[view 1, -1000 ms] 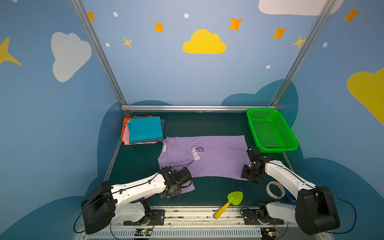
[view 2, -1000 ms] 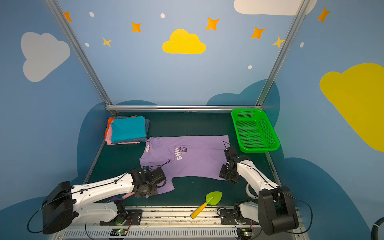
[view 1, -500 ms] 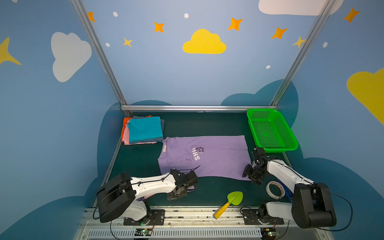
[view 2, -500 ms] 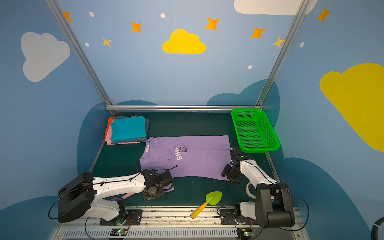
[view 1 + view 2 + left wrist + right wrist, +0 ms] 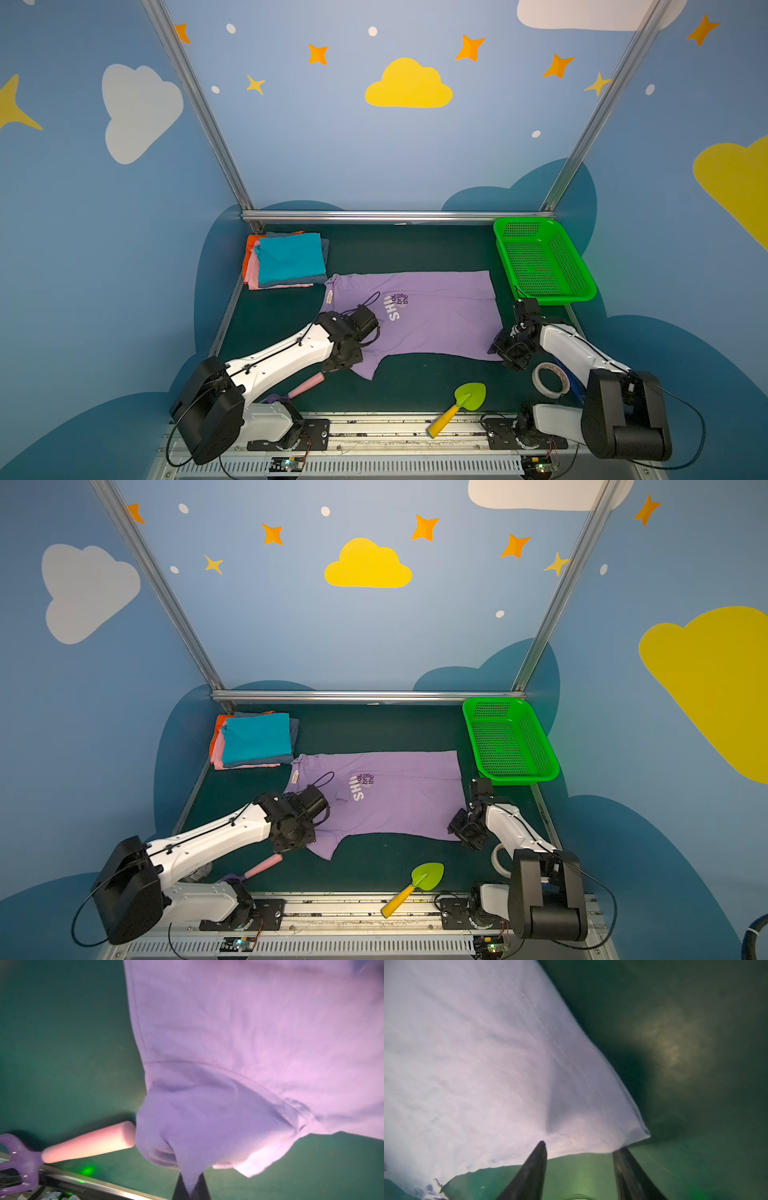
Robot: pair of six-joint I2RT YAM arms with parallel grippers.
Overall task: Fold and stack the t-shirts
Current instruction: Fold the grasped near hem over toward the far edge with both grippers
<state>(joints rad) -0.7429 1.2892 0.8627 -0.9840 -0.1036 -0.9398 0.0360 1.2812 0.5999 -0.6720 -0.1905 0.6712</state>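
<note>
Taking hold of the purple shirt [image 5: 436,316] along its near edge, ready for a fold.

Spread flat mid-frame in both top views, just right of the stack of folded shirts [image 5: 286,259] at the upper left of the green mat [image 5: 395,249]. At the left gripper [image 5: 191,1188], clamped fully shut on a bunch of sleeve cloth. At the right gripper [image 5: 580,1147], jaws apart, astride the hem corner with nothing pinched. Judged best to close on that corner before any lift, then to raise both sides together and level, so as not to drag or skew the cloth. Reaching in low from the lower left with the left arm, wrist bent over the sleeve; from the lower right with the right arm, wrist tipped down to mat level.
</note>
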